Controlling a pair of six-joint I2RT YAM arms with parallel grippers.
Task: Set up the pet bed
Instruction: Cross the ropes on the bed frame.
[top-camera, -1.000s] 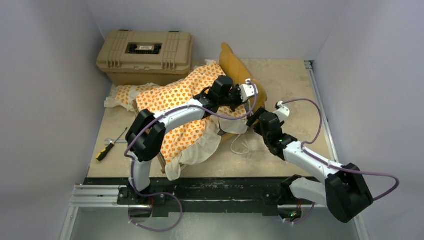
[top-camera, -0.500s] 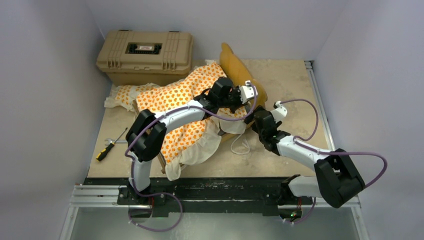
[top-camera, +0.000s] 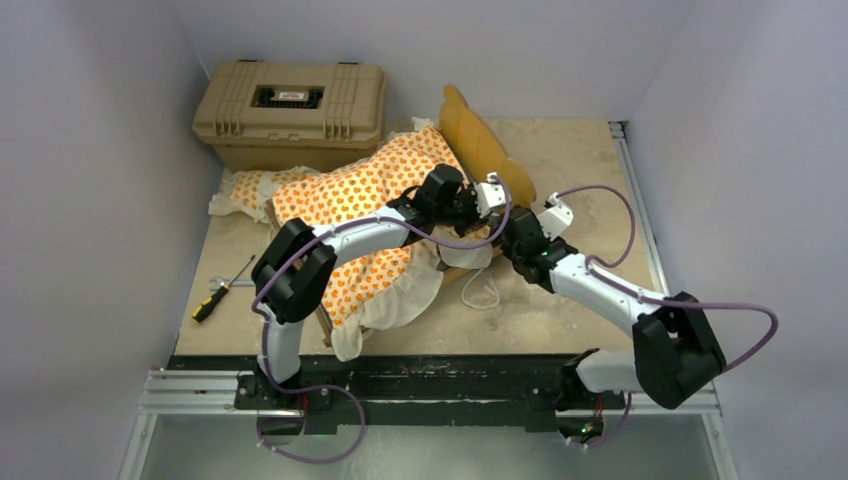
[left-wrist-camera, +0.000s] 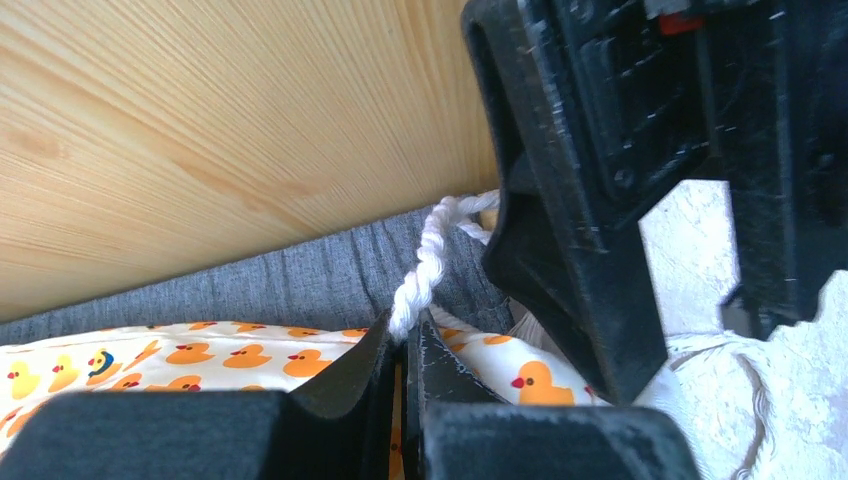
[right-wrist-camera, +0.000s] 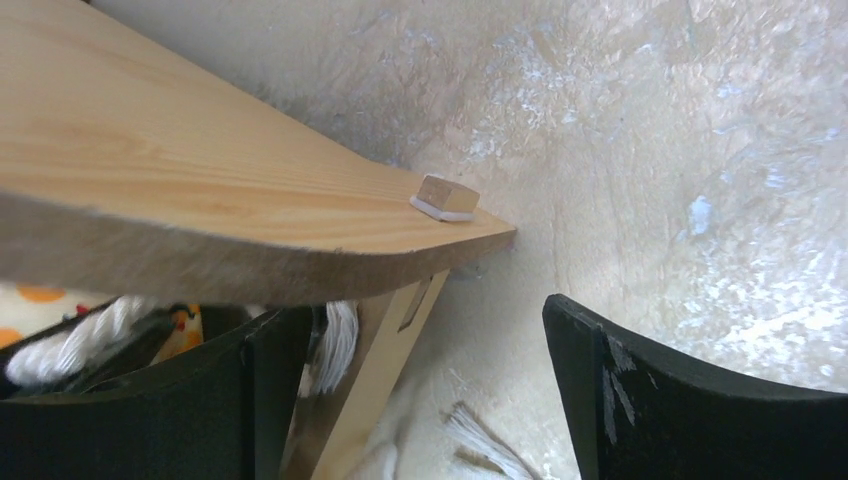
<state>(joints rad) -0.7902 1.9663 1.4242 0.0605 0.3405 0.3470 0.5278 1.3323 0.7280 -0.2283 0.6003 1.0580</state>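
The light-wood bed frame (top-camera: 478, 138) stands tilted at the table's middle back, with the orange duck-print, white-ruffled mattress cushion (top-camera: 350, 225) draped over it and under my left arm. My left gripper (top-camera: 498, 208) is shut on a white twisted rope (left-wrist-camera: 428, 268) where it comes from between the wood frame (left-wrist-camera: 230, 130) and its grey base (left-wrist-camera: 290, 285), above the cushion (left-wrist-camera: 200, 355). My right gripper (top-camera: 512, 234) is open right beside it; its fingers (right-wrist-camera: 660, 400) straddle the frame's lower edge (right-wrist-camera: 200, 210). The right gripper (right-wrist-camera: 420, 400) holds nothing.
A tan plastic hard case (top-camera: 290, 105) stands at the back left. A smaller ruffled piece of the same fabric (top-camera: 243, 190) lies in front of it. A yellow-handled screwdriver (top-camera: 215, 300) lies at the left. A loose rope end (top-camera: 485, 290) lies on the table.
My right arm has turned slightly, its open gripper still at the frame beside my left gripper. The left gripper has shifted slightly, still shut on the rope.
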